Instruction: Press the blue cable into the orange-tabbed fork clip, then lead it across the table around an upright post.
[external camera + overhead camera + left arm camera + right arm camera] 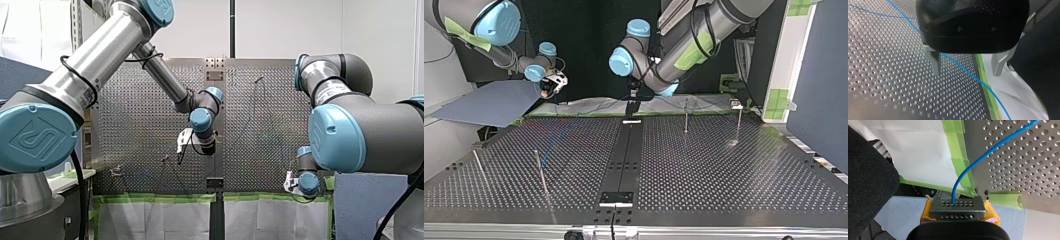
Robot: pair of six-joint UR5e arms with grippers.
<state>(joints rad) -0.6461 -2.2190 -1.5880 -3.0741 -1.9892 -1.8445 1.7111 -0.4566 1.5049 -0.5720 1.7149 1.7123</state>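
Across the perforated table (135, 115) the two big arms take up most of the picture. My left arm (100, 55) reaches in to about the middle seam, and my right arm (360, 130) sits low by the table's corner at the front view's right.

The right gripper (956, 211) is clamped on a small perforated metal block on the blue cable (965, 170), with yellow pads either side. The cable curves up out of it, over the green tape (958, 162) and onto the plate. The left gripper (966, 73) hangs with its metal fingers spread wide and nothing in them, and the cable runs along the table under the gap.

My read is that this is the pickup for the clip step. I'd bring the left gripper straight down so the cable sits centred between the fingers before closing. The right one should hold a bit of tension so the line doesn't skid sideways. Grab close to the bit that has to seat, then push down square into the fork, no twisting.

On views, only the wrist cams show the cable properly, and I can't make it out for sure in the front or top views. The top view is the one that gives you the upright posts (686, 115), thin rods with a couple on each half of the table. The wrist cams show none of them. As for the orange-tabbed clip, I honestly can't pick it out anywhere; it's too small to call.
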